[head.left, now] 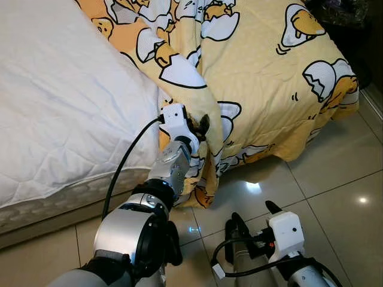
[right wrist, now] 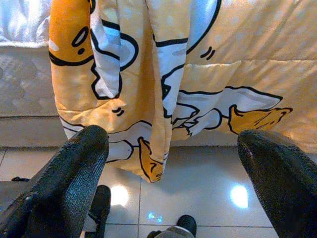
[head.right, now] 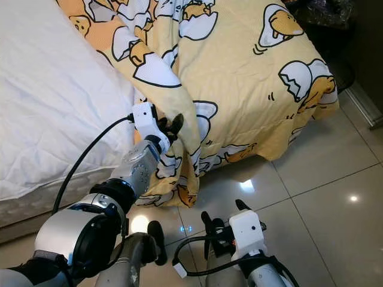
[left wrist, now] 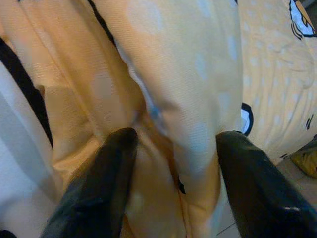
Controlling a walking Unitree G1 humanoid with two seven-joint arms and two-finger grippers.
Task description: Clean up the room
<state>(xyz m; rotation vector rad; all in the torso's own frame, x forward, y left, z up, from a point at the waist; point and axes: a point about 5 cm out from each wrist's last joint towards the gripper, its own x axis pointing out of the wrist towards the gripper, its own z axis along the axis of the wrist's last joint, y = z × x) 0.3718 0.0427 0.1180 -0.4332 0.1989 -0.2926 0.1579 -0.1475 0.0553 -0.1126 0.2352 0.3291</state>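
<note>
So we've got our left pincer (head.left: pixel 200 128) up at the bed's (head.left: pixel 54 119) side edge, fingers spread with a hanging fold of the yellow egg-print blanket (head.left: pixel 263 78) bunched between them. It looks like we're set to clamp it, probably to drag the blanket back over the bare white mattress. The blanket covers the foot end and spills over the corner toward the floor (head.left: pixel 335 191). Our right pincer (head.left: pixel 251 218) waits low over the tiles, wide open, holding nothing. We can't tell whether the left fingers (left wrist: pixel 106 173) are actually pressing the cloth; folds hide the contact.
</note>
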